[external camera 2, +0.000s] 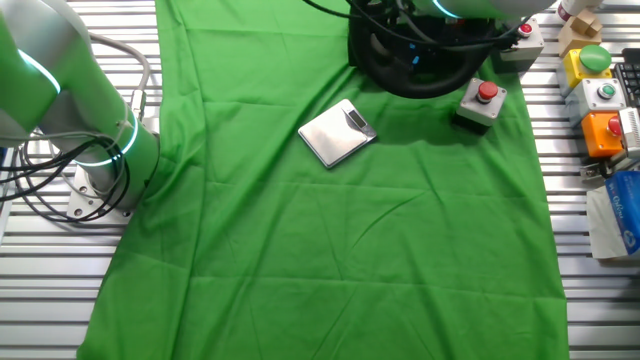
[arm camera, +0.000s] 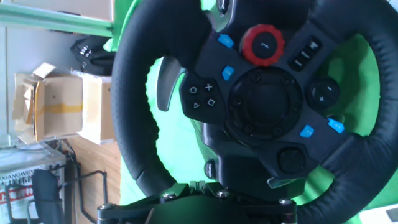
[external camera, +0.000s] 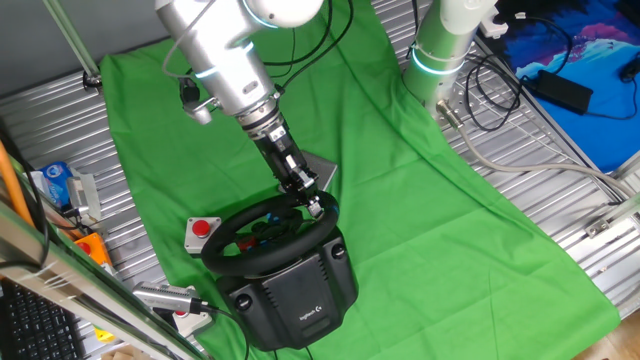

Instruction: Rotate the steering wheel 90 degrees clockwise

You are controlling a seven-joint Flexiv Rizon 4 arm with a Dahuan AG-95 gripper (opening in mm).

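The black steering wheel (external camera: 232, 240) sits on its bulky black base (external camera: 300, 295) with a white logo, at the near edge of the green cloth. My gripper (external camera: 316, 204) is at the wheel's far right rim, with the fingers closed around the rim. In the hand view the wheel's hub (arm camera: 261, 106), with a red dial and blue buttons, fills the frame, and the rim runs down into my gripper (arm camera: 196, 186) at the bottom edge. In the other fixed view only part of the rim (external camera 2: 420, 85) shows at the top; the arm hides the rest.
A small grey box with a red button (external camera: 203, 232) stands just left of the wheel and also shows in the other fixed view (external camera 2: 483, 100). A flat silver device (external camera 2: 337, 132) lies on the cloth behind it. A second arm's base (external camera: 440, 50) stands at the back. Button boxes (external camera 2: 600, 95) line one side.
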